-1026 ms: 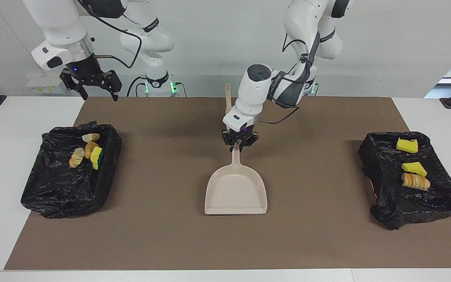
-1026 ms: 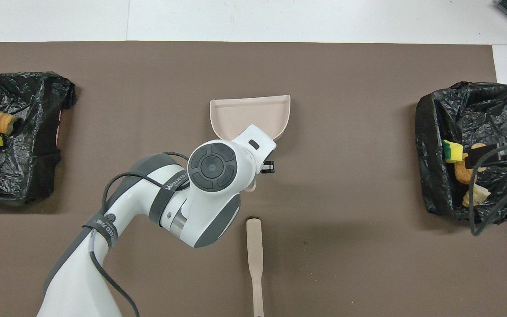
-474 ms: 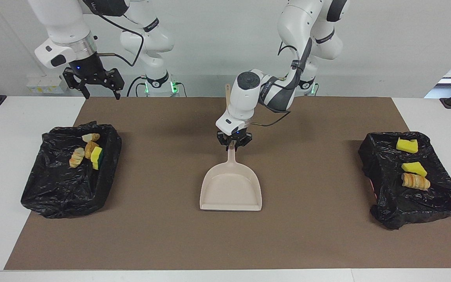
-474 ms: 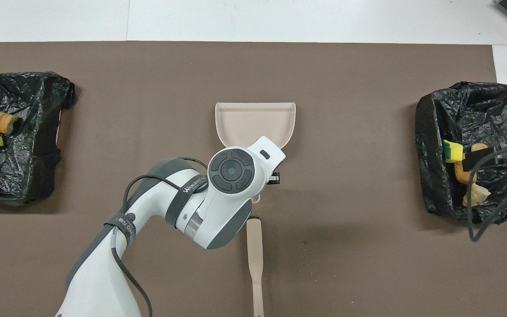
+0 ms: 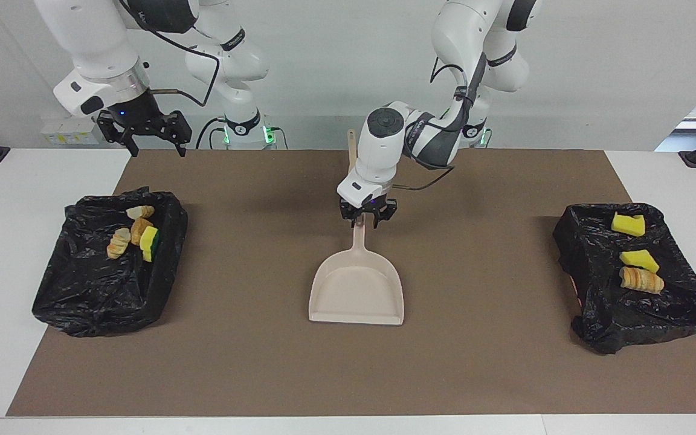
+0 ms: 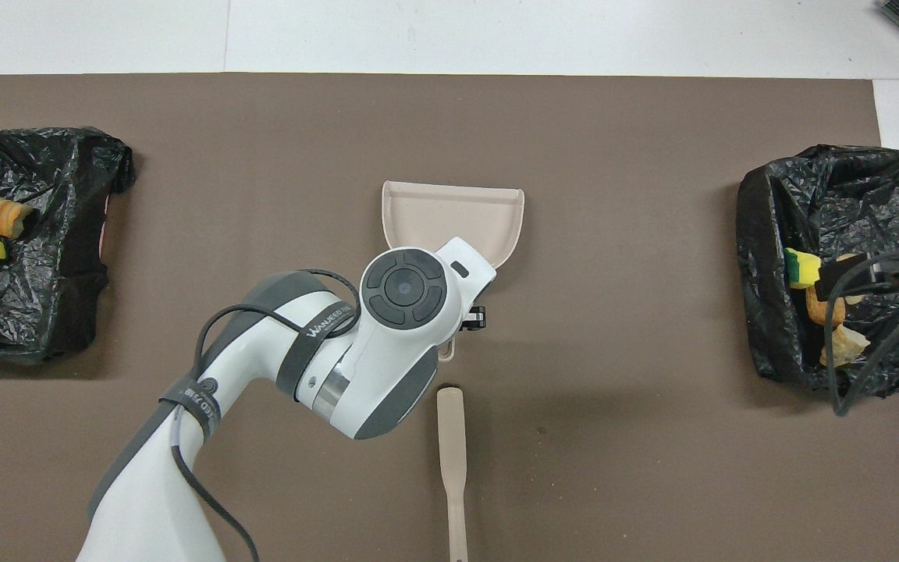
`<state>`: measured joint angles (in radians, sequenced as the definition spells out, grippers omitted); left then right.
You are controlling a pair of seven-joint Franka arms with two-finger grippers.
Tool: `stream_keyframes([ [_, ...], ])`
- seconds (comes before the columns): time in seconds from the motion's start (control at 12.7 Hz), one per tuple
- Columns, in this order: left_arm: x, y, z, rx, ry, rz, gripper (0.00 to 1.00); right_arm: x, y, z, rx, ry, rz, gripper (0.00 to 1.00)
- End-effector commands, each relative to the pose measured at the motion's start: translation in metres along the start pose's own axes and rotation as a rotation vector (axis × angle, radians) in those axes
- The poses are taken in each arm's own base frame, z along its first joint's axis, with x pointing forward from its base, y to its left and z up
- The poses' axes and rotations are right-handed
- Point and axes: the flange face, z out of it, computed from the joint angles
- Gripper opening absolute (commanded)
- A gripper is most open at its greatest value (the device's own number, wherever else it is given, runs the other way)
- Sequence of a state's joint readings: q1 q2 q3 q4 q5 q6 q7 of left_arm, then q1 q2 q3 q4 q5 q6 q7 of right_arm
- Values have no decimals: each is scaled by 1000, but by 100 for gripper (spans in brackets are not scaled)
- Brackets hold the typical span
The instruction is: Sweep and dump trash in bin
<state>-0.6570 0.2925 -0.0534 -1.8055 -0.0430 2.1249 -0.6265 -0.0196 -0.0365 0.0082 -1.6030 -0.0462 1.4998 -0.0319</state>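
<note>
I see the beige dustpan (image 5: 357, 290) flat on the brown mat (image 5: 263, 362) at frame center, its handle pointing up the facing view. My left gripper (image 5: 367, 216) sits at the handle's tip; its fingers are opening to let it go. My right gripper (image 5: 142, 130), fingers spread open and empty, hangs at upper left over the left bin. Four pieces of trash (image 5: 133, 232) lie in the black-lined bin (image 5: 91, 290) at left, three more (image 5: 638, 257) in the other bin (image 5: 644, 326) at right. A brush (image 6: 452, 453) lies at lower center of the overhead view.
</note>
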Motion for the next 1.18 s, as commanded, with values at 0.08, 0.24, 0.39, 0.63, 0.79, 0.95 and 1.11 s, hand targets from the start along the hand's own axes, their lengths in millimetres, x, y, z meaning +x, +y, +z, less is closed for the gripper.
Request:
stream_keyframes([
  [0.08,-2,-42,-41,101,-9,6,100,2,1,-2,4,19,10,100],
  [0.24,5,-85,-80,109,-5,7,100,2,0,-2,10,18,8,100],
  [0.39,7,-140,-123,117,-23,53,100,1,-1,-2,10,15,8,100],
  [0.63,11,-216,-171,114,-22,47,100,0,-2,-2,10,10,11,100],
  [0.79,8,-252,-199,100,-15,96,100,-1,-2,-2,20,9,13,100],
  [0.95,2,-276,-232,83,-31,110,100,-1,-3,-2,29,9,14,100],
  [1.11,-1,-293,-279,78,-25,120,100,-2,-3,-2,30,8,19,100],
])
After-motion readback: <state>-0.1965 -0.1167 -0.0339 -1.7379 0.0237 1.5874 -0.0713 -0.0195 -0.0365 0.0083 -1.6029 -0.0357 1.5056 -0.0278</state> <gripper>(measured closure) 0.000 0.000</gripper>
